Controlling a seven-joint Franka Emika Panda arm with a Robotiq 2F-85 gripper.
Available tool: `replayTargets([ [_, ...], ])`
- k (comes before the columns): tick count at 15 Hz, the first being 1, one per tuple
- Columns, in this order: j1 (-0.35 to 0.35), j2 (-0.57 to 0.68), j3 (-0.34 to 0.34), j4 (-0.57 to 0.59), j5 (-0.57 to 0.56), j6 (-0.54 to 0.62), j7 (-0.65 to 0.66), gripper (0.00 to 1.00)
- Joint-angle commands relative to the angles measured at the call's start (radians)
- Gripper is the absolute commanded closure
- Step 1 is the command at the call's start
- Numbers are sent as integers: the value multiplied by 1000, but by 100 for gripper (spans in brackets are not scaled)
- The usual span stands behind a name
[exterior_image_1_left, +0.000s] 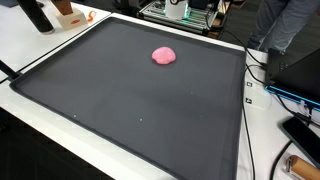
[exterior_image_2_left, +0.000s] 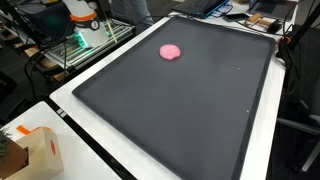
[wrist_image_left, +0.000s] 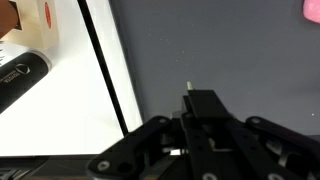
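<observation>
My gripper (wrist_image_left: 199, 100) shows in the wrist view, low in the frame. Its black fingers are pressed together with a small pale thing between them. It hangs above the dark grey mat (wrist_image_left: 220, 50), close to the mat's black edge and the white table (wrist_image_left: 70, 110). A pink lump lies on the mat, far from the gripper. It sits at the top right corner of the wrist view (wrist_image_left: 312, 10) and shows in both exterior views (exterior_image_1_left: 164, 55) (exterior_image_2_left: 171, 51).
A white and orange box (exterior_image_2_left: 40, 150) (exterior_image_1_left: 68, 12) (wrist_image_left: 30, 20) stands on the white table beside the mat, with a black cylinder (wrist_image_left: 20, 75) next to it. Cables and devices (exterior_image_1_left: 295, 95) lie along one side. Equipment racks (exterior_image_2_left: 85, 30) stand behind.
</observation>
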Motion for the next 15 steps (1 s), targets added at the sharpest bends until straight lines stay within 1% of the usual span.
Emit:
replayTargets([
  [1,-5,0,5,2,3,-3,-2,87],
  [11,-5,0,5,2,3,-3,-2,87],
  [12,-5,0,5,2,3,-3,-2,97],
  [15,35,23,-33,-5,99,-14,-94,97],
])
